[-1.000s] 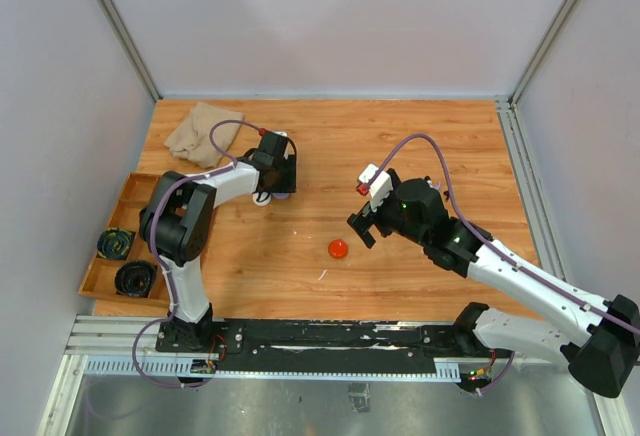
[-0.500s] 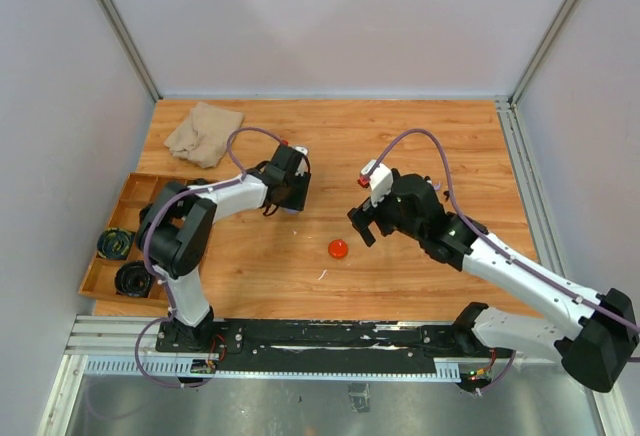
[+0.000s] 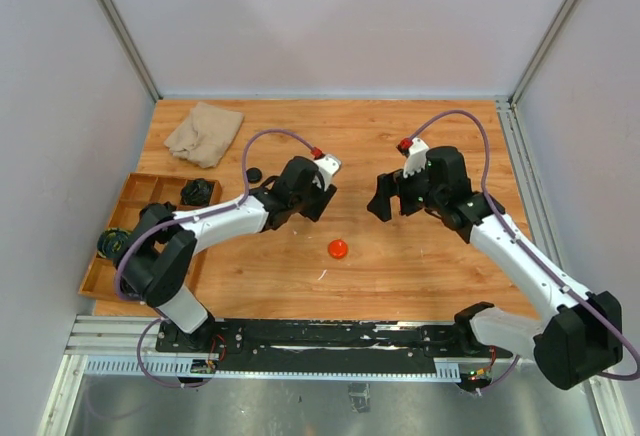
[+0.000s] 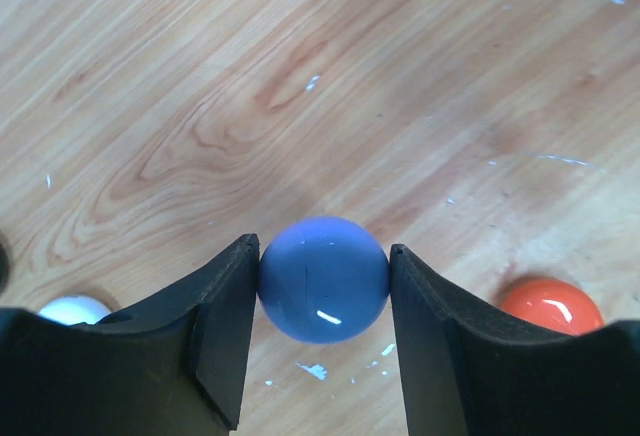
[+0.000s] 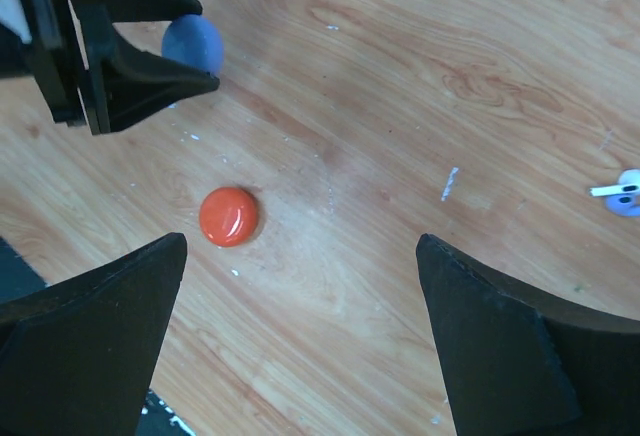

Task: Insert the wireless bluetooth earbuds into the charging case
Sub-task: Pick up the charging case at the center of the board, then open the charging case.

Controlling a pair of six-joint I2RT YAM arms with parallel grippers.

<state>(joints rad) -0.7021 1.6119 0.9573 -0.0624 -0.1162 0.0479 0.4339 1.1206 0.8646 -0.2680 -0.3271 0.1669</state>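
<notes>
Progress: lilac earbud (image 5: pixel 624 200) lay loose beside wide right end effector (image 5: pixel 300 246); left end effector (image 4: pixel 322 256) gripped blue puck (image 4: pixel 322 286); nothing seated.

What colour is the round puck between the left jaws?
Blue puck; clearest in left wrist view.

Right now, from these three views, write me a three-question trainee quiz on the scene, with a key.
1. True or false: the left gripper is shut on the blue puck.
2. Fill in: the right gripper has its jaws ____.
3. The orange puck is: A) in the right gripper; B) lying free on the table; C) in the tray.
Key: 1 true; 2 open; 3 B.
</notes>
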